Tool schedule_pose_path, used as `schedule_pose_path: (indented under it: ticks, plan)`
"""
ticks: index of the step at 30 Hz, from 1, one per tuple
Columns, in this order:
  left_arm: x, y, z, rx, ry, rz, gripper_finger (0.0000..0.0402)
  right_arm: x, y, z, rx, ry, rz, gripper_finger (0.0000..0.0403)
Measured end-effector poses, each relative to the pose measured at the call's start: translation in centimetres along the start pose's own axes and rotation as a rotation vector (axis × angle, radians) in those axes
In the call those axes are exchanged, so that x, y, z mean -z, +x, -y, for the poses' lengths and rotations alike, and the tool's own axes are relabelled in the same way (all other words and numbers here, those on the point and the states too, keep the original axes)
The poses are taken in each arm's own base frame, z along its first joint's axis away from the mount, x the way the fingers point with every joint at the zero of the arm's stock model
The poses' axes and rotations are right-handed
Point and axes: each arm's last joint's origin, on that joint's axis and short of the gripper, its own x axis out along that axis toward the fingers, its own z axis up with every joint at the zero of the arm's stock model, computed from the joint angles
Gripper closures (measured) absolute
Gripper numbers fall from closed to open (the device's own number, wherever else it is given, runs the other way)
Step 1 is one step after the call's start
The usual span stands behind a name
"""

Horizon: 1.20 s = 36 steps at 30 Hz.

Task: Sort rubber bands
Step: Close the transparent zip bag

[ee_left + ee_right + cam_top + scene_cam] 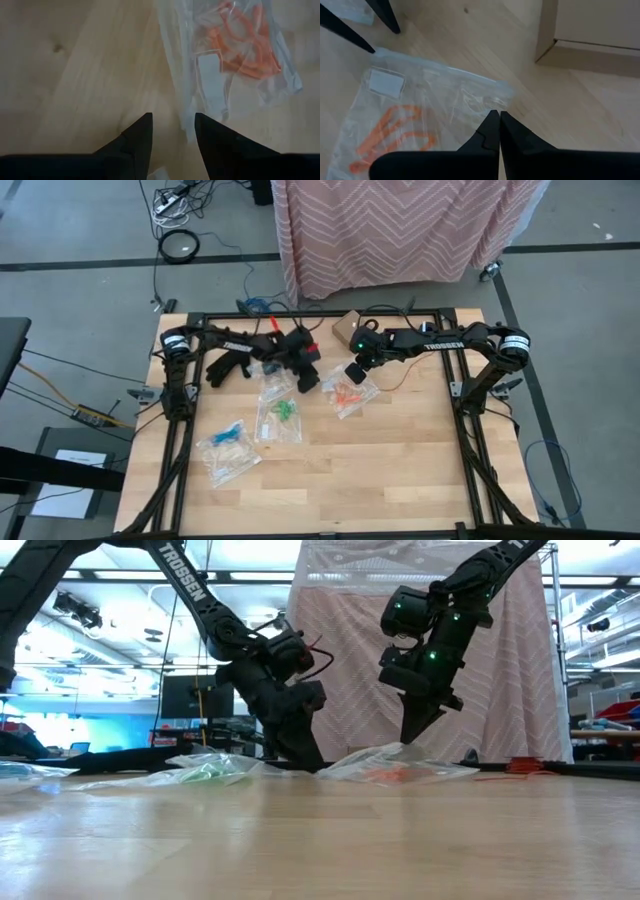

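The left arm reaches in from the left side of the wooden counter (400, 470) and bends down near the back middle. Its left gripper (308, 379) points down at the wood, with its tips low by the counter. Its two fingers (137, 137) stand apart with nothing between them. They sit just beside the edge of a clear bag (235, 55) that holds the orange rubber bands (247, 47).

The right arm comes in from the right side and bends down too. Its right gripper (354, 372) hangs over the back end of the same bag. Its fingers (492, 131) are pressed tight together, and I cannot tell if they pinch the bag's edge. In the right wrist view the orange bands show through the plastic.

Two more bags lie closer to the front. One holds green rubber bands (284, 411) near the middle. One holds blue rubber bands (228, 434) farther to the left. A dark pile (226, 367) lies at the back left, under the left arm.

A small cardboard box (349, 327) sits at the back edge, near the right arm. The front middle and the right side of the counter are bare wood with lots of room.
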Motion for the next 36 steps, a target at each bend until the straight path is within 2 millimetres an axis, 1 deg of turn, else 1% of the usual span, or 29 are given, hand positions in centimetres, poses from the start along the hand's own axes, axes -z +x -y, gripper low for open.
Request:
schedule_pose_path:
  ticks: [5, 8, 12, 16, 20, 22, 23, 26, 29, 32, 34, 36]
  plan:
    - [0.1, 0.5, 1.2, -0.031, 0.053, -0.009, 0.0245, -0.2, 0.0, -0.1, -0.008, 0.002, 0.019, 0.0403]
    - [0.1, 0.9, 1.4, -0.032, 0.061, 0.000, 0.0244, -0.3, 0.0, -0.2, -0.020, 0.004, 0.029, 0.0403]
    - [0.2, 2.1, 1.3, 0.097, -0.007, 0.033, 0.0248, -0.4, 0.0, -0.2, -0.035, 0.006, 0.041, 0.0403]
    - [0.6, 3.2, 1.2, 0.166, -0.034, 0.021, 0.0283, -0.4, 0.0, -0.2, -0.035, -0.002, 0.039, 0.0403]
    - [0.6, 3.3, 1.1, 0.175, -0.037, 0.029, 0.0343, -0.4, 0.0, -0.2, -0.036, -0.011, 0.041, 0.0403]
    - [0.5, 3.0, 1.1, 0.191, -0.036, 0.035, 0.0378, -0.4, 0.0, -0.2, -0.036, -0.018, 0.042, 0.0403]
    - [0.4, 2.8, 1.2, 0.199, -0.037, 0.034, 0.0388, -0.4, 0.0, -0.2, -0.032, -0.025, 0.043, 0.0403]
    - [0.5, 1.9, 1.1, 0.232, -0.074, 0.002, 0.0389, -0.5, 0.0, -0.1, 0.013, -0.094, 0.057, 0.0403]
    - [0.0, 0.4, 1.0, 0.230, -0.080, -0.004, 0.0389, -0.6, -0.7, 0.1, 0.033, -0.181, 0.071, 0.0403]
    - [-0.4, -1.3, 0.8, 0.203, -0.049, 0.000, 0.0390, -1.0, -2.2, 0.3, 0.003, -0.239, 0.121, 0.0403]
    - [-0.5, -2.4, 0.7, 0.179, -0.027, -0.010, 0.0391, -1.4, -3.5, 0.4, -0.082, -0.269, 0.167, 0.0403]
    - [-1.1, -3.7, 0.8, 0.159, 0.021, -0.029, 0.0391, -2.0, -5.1, 0.5, -0.201, -0.300, 0.236, 0.0398]
